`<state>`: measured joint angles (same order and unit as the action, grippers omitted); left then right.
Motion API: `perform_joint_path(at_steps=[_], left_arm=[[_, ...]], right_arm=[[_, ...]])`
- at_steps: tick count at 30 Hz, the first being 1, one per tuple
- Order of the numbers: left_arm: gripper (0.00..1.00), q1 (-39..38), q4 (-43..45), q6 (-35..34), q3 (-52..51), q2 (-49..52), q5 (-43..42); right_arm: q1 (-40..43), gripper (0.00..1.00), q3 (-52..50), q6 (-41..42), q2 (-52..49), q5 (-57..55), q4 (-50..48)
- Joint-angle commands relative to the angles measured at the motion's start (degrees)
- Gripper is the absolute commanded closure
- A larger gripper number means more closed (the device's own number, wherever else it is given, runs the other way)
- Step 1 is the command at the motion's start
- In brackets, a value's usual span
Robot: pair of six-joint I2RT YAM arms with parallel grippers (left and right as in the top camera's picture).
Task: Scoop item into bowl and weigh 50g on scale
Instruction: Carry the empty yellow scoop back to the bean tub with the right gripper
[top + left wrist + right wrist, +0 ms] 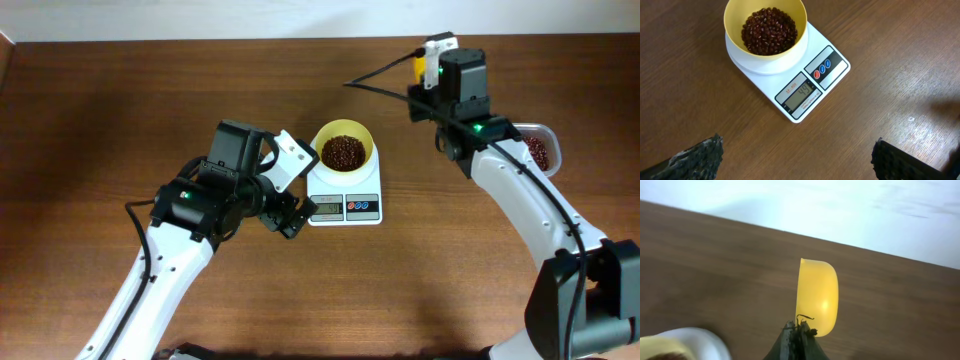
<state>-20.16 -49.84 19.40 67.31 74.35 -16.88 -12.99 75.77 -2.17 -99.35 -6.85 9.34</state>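
1. The beans (769, 30) are already in the pale-yellow bowl (734, 27), heaped in a dark mound that covers its bottom.
2. The bowl sits squarely on the white scale (837, 75), near the middle of the table (900, 60).
3. The scale's display (801, 95) seems to read 49, though the digits are small. By my judgement the weighing is nearly done, and only a bean or a few are needed to reach the target.
4. The left gripper (796, 165) hangs just to the left of the scale. Its jaws are spread wide with nothing between them, and it touches neither scale nor bowl.
5. The right gripper (799, 332) is clamped tight on the handle of the darker yellow scoop (817, 292). It holds the scoop up at the far side of the table, apart from the bowl.
6. The scoop is turned on edge towards the wrist camera, so I cannot tell whether any beans are left in it.
7. The clear tub (548, 131) at the right has more beans in it.
8. What remains, as I see it, is a tiny top-up and a check of the reading.
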Motion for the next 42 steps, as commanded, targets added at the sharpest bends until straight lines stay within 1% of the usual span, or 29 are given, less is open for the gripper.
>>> perform_joint_path(at_steps=[1, 5, 8, 10, 11, 15, 18, 19, 24, 29, 32, 40, 42], left_arm=[[0.01, 0.09, 0.11, 0.87, -0.17, -0.92, 0.20], [0.01, 0.09, 0.11, 0.87, -0.17, -0.92, 0.20], [0.01, 0.09, 0.11, 0.87, -0.17, -0.92, 0.20], [0.01, 0.09, 0.11, 0.87, -0.17, -0.92, 0.20], [0.01, 0.09, 0.11, 0.87, -0.17, -0.92, 0.20], [0.01, 0.09, 0.11, 0.87, -0.17, -0.92, 0.20], [0.01, 0.09, 0.11, 0.87, -0.17, -0.92, 0.20], [0.01, 0.09, 0.11, 0.87, -0.17, -0.92, 0.20], [0.01, 0.09, 0.11, 0.87, -0.17, -0.92, 0.20], [0.01, 0.09, 0.11, 0.87, -0.17, -0.92, 0.20], [0.01, 0.09, 0.11, 0.87, -0.17, -0.92, 0.20], [0.01, 0.09, 0.11, 0.87, -0.17, -0.92, 0.20], [0.01, 0.09, 0.11, 0.87, -0.17, -0.92, 0.20]], right_arm=[[2.62, 0.96, 0.76, 4.15, -0.33, -9.64, -0.15], [4.74, 0.96, 1.03, 4.63, 0.87, -9.94, -0.15], [5.73, 0.96, 1.09, 9.01, 3.28, -9.97, 1.22], [7.52, 0.96, 1.09, 15.50, 5.86, -9.94, 8.28], [8.17, 0.96, 1.09, 16.65, 6.84, -10.03, 11.54], [10.51, 0.96, 1.09, 16.63, 10.34, -12.68, 23.52], [13.42, 0.96, 1.03, 16.65, 10.56, -12.70, 31.41], [13.88, 0.96, 1.01, 16.65, 10.45, -12.66, 32.28], [14.38, 0.96, 0.42, 16.61, 6.84, -12.70, 32.33], [14.69, 0.96, 0.31, 16.65, -0.20, -7.69, 31.36], [14.69, 0.96, 0.31, 16.65, -1.11, -7.69, 29.49], [14.71, 0.96, 0.31, 16.63, -3.54, -6.82, 29.40], [15.02, 0.96, 0.31, 16.63, -4.00, -3.93, 29.27]])
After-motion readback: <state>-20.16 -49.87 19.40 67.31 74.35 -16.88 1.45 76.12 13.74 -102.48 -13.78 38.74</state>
